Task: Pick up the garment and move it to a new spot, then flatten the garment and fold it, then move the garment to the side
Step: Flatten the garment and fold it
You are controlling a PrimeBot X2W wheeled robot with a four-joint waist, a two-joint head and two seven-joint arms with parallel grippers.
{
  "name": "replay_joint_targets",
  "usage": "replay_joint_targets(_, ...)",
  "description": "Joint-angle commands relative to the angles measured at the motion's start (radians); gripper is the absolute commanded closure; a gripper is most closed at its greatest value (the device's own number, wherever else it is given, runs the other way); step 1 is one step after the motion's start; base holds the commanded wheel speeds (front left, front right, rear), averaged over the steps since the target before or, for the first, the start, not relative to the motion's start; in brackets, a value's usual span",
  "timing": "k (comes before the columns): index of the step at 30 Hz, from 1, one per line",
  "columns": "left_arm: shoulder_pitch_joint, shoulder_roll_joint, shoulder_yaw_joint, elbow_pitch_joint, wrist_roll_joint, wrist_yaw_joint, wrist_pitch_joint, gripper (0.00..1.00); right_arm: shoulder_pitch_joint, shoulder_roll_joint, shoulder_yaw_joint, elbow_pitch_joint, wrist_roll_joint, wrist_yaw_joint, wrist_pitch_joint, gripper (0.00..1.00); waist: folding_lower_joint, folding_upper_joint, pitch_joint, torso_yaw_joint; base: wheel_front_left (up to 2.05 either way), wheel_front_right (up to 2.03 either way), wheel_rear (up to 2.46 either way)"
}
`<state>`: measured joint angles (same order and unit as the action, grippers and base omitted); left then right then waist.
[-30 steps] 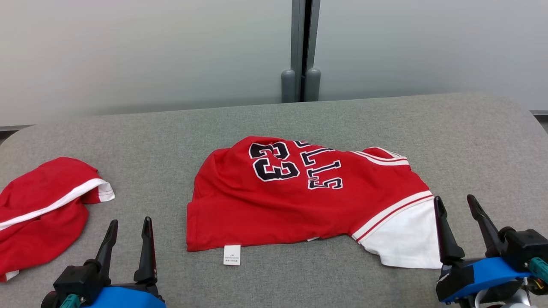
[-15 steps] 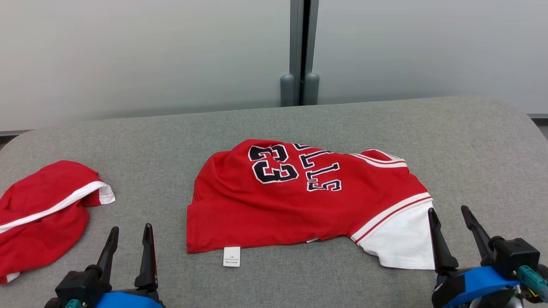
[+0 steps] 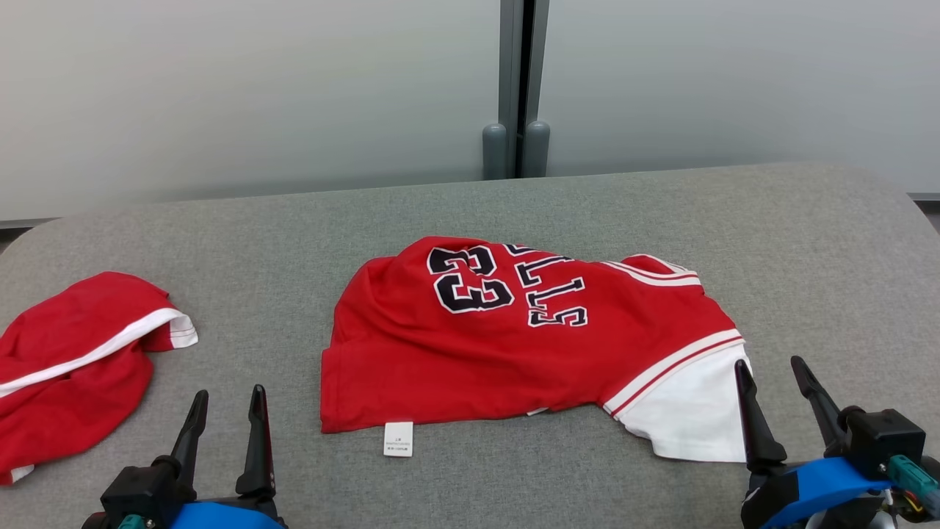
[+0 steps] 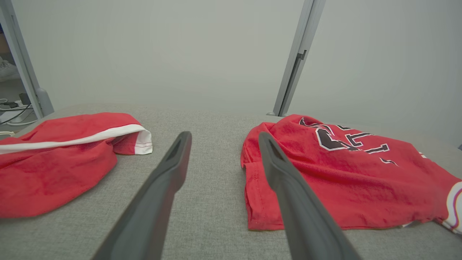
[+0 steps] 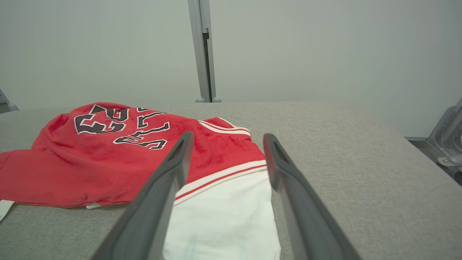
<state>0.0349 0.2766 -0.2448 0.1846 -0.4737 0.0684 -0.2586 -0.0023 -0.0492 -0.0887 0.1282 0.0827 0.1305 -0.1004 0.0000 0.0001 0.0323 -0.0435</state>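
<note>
Lab-like room, frosted partition panels (image 3: 257, 88), grey padded table (image 3: 661, 213)

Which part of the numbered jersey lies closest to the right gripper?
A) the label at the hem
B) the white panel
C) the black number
B: the white panel of the jersey lies directly in front of the open right gripper.

Jersey (image 3: 514, 345) mid-surface (image 3: 808, 242); second garment (image 3: 66, 367) at far left, well apart. Left gripper (image 3: 228, 391) in front between them, right gripper (image 3: 768, 360) at jersey's front-right corner.
</note>
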Motion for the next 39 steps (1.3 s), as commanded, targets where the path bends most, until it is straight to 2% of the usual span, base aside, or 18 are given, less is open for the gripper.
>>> replay_joint_targets(1,0.0,0.0,-0.002,0.0,0.005,-0.003,-0.006,0.0,-0.005,-0.002,0.001,0.002,0.007,0.001,0.005,0.0,0.0,-0.0001,0.002,0.0,0.0,0.0,0.0)
replay_joint_targets(7,-0.048,0.011,-0.032,0.001,0.019,-0.012,0.04,0.0,-0.011,-0.003,-0.013,0.009,0.015,0.0,0.071,0.0,0.0,-0.0001,0.023,-0.007,0.0,0.0,0.0)
replay_joint_targets(12,-0.094,-0.012,-0.067,0.054,0.006,-0.008,0.132,0.0,-0.005,-0.002,-0.076,0.031,0.037,0.001,0.15,0.0,0.0,-0.0001,0.042,-0.018,0.0,0.0,0.0)
replay_joint_targets(16,-0.133,-0.029,-0.104,0.119,0.003,-0.024,0.188,0.0,-0.01,-0.002,-0.076,0.064,0.048,0.0,0.202,0.0,0.0,-0.0001,0.059,-0.031,0.0,0.0,0.0)
replay_joint_targets(20,-0.161,-0.046,-0.12,0.201,0.001,-0.035,0.2,0.0,-0.023,-0.002,-0.071,0.106,0.058,0.001,0.235,0.0,0.0,-0.0001,0.071,-0.045,0.0,0.0,0.0)
replay_joint_targets(25,-0.202,-0.066,-0.121,0.31,0.011,0.01,0.222,0.0,-0.058,-0.003,-0.073,0.166,0.085,0.001,0.263,0.0,0.0,-0.0001,0.09,-0.058,0.0,0.0,0.0)
replay_joint_targets(34,-0.248,-0.088,-0.121,0.419,0.007,0.03,0.203,0.0,-0.134,-0.002,-0.079,0.284,0.072,0.001,0.281,0.0,0.0,-0.0001,0.123,-0.052,0.0,0.0,0.0)
replay_joint_targets(39,-0.261,-0.096,-0.134,0.468,-0.002,0.016,0.223,0.0,-0.155,-0.002,-0.059,0.346,0.076,0.001,0.281,0.0,0.0,-0.0001,0.129,-0.045,0.0,0.0,0.0)
